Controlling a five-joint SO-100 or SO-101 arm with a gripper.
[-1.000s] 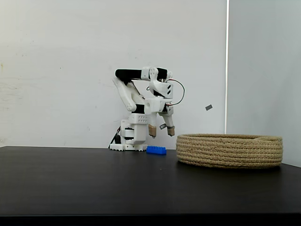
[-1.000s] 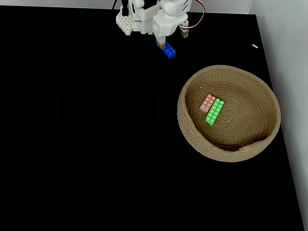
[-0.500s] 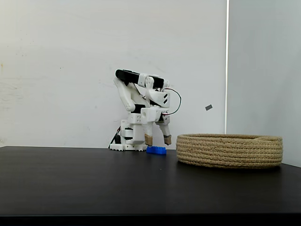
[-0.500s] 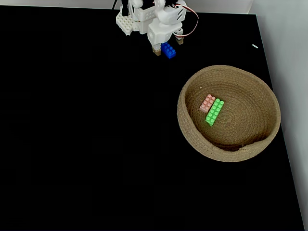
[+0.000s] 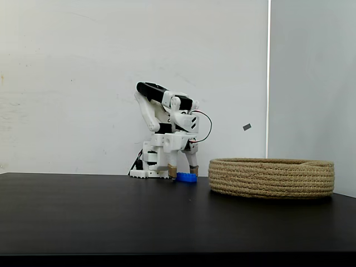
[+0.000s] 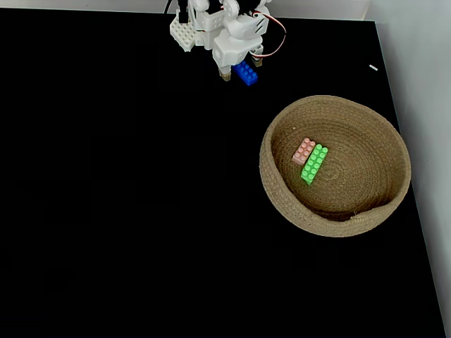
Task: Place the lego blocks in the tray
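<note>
The claw [image 5: 183, 172] stood low at the far side of the black table [image 6: 127, 211], its two tips apart and straddling the blue brick [image 6: 245, 72], which lay on the table left of the basket [image 5: 272, 178] in the side-on fixed view. To take it cleanly, I judged the tips should settle level to the tabletop on both sides, then squeeze square across the brick before any lift. I counted three bricks: the blue one outside, and a pink brick [image 6: 304, 151] and a green brick [image 6: 314, 163] lying side by side, touching, inside the one basket.
</note>
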